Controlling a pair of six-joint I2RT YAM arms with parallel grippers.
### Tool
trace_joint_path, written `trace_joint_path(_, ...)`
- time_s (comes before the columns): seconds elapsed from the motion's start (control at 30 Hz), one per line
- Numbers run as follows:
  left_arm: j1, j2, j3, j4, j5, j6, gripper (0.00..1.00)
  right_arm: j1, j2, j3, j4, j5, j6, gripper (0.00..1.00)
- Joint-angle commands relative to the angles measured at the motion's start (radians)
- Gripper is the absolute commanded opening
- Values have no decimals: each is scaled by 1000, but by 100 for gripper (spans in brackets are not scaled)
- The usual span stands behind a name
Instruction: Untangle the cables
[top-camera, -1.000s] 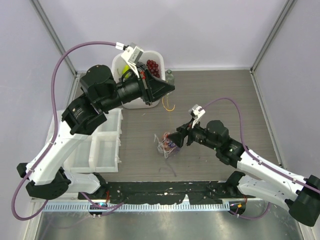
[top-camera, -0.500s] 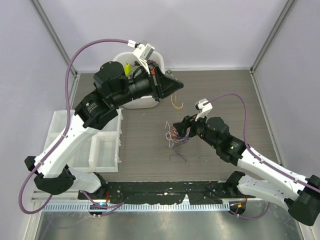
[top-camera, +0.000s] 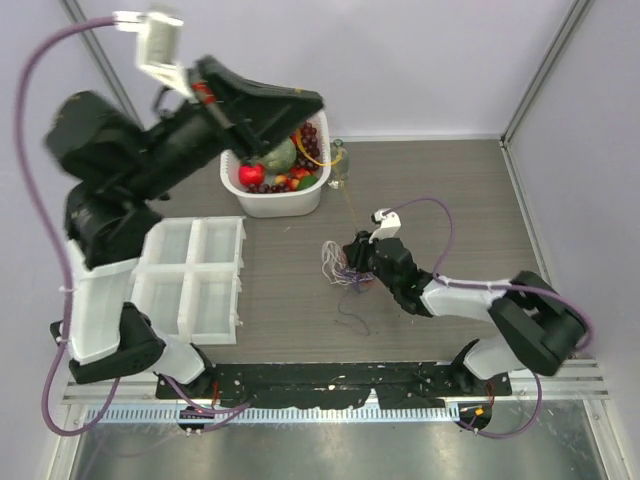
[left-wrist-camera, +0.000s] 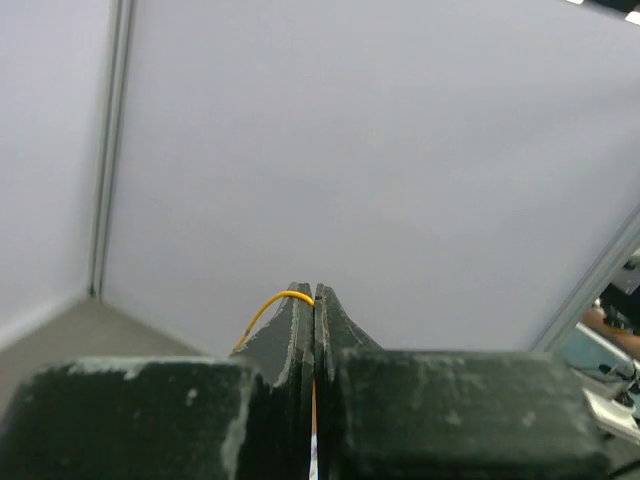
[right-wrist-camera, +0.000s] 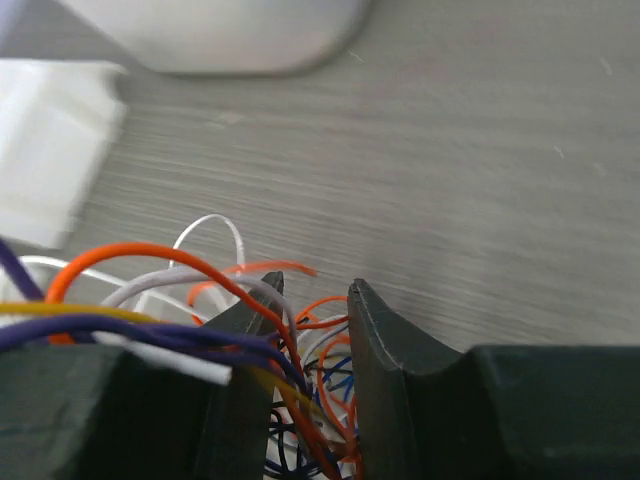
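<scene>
High above the table (top-camera: 450, 190), left claw (left-wrist-camera: 314, 292) pinches one yellow cable (left-wrist-camera: 262, 308) tight; right claw (right-wrist-camera: 315, 290), half-open astride the tangle (right-wrist-camera: 300, 400), should clamp firmly.

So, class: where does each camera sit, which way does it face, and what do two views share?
Top external: above and behind, looking down on table, left arm, right arm, cable tangle.
Left wrist: on the raised left gripper, facing the wall; its shut fingers pinch a yellow cable.
Right wrist: low over the table, right gripper open around the tangle.
Shared: the tangle, top and right wrist.
</scene>
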Motion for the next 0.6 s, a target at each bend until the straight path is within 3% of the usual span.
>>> trace_joint_path(0.0, 0, -94, 128, 35, -56, 56, 0, -130, 163, -43, 139, 6, 106, 35)
trace_joint_path(0.23, 0, -210, -8, -7, -241, 191, 0, -153, 42, -49, -14, 82, 35, 51)
trace_joint_path(0.47, 0, -263, -62, -46, -362, 263, 0, -358, 60, 9, -216, 109, 87, 63)
trace_joint_path(0.57, 2, -295, -89, -56, -392, 272, 0, -385, 51, 20, -282, 176, 93, 71)
